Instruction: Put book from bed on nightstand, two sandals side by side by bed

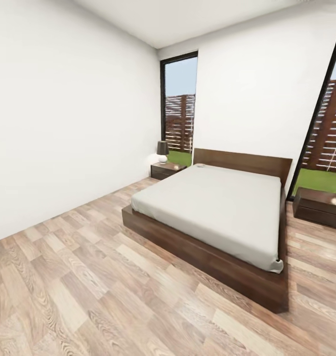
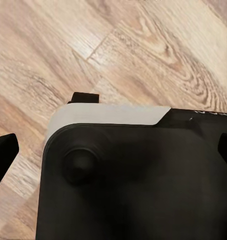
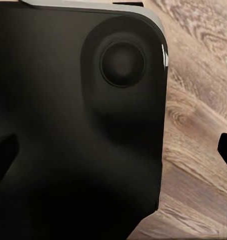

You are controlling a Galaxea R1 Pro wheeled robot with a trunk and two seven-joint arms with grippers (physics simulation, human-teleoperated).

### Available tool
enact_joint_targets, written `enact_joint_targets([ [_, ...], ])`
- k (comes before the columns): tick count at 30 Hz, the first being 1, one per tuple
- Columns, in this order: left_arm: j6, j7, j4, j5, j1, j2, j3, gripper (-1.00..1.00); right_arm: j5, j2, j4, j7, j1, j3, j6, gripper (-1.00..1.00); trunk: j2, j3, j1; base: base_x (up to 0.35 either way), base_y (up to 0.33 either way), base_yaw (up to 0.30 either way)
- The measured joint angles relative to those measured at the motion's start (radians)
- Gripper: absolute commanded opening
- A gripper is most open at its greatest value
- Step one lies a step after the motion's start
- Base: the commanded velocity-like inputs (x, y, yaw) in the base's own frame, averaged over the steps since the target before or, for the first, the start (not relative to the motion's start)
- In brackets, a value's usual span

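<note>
The bed [image 1: 202,254], a low dark-brown frame with a white mattress [image 1: 217,207] and a brown headboard [image 1: 242,162], stands across the bedroom in the head view. One nightstand [image 1: 166,171] sits at its far left corner, another nightstand [image 1: 318,207] at its right. A small pale flat shape [image 1: 202,165] lies on the mattress by the headboard, too small to identify. The book and the sandals are not made out. My left gripper [image 2: 113,150] and right gripper [image 3: 113,150] hang over my own black base, fingertips [image 2: 3,155] wide apart and empty.
A small lamp [image 1: 162,151] stands on the left nightstand. Tall dark-framed windows [image 1: 180,106] onto grass and a slatted fence flank the bed. Open wood-plank floor [image 1: 89,287] stretches between me and the bed, with a white wall [image 1: 64,123] on the left.
</note>
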State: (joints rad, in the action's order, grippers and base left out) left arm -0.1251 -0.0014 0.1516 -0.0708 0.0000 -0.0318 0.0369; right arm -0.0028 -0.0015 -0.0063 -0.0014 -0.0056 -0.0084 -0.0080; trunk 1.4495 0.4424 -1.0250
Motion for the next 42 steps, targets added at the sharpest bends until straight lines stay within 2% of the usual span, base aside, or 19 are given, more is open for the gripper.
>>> enact_joint_targets([
  [6,0.000,0.000,0.000,0.000,0.000,0.000,0.000,1.00,0.000,0.000,0.000,0.000,0.000,0.000,0.000,1.00,0.000,0.000,0.000,0.113,0.000,-0.299],
  [21,0.000,0.000,0.000,0.000,0.000,0.000,0.000,1.00,0.000,0.000,0.000,0.000,0.000,0.000,0.000,1.00,0.000,0.000,0.000,0.278,0.000,-0.291],
  [28,0.000,0.000,0.000,0.000,0.000,0.000,0.000,1.00,0.000,0.000,0.000,0.000,0.000,0.000,0.001,1.00,0.000,0.000,0.000,0.172,0.000,-0.071],
  [42,-0.001,0.000,0.000,0.000,0.000,0.000,-0.001,1.00,0.000,0.000,0.000,0.000,0.000,0.000,0.001,1.00,0.000,0.000,0.001,0.319,0.000,-0.002],
])
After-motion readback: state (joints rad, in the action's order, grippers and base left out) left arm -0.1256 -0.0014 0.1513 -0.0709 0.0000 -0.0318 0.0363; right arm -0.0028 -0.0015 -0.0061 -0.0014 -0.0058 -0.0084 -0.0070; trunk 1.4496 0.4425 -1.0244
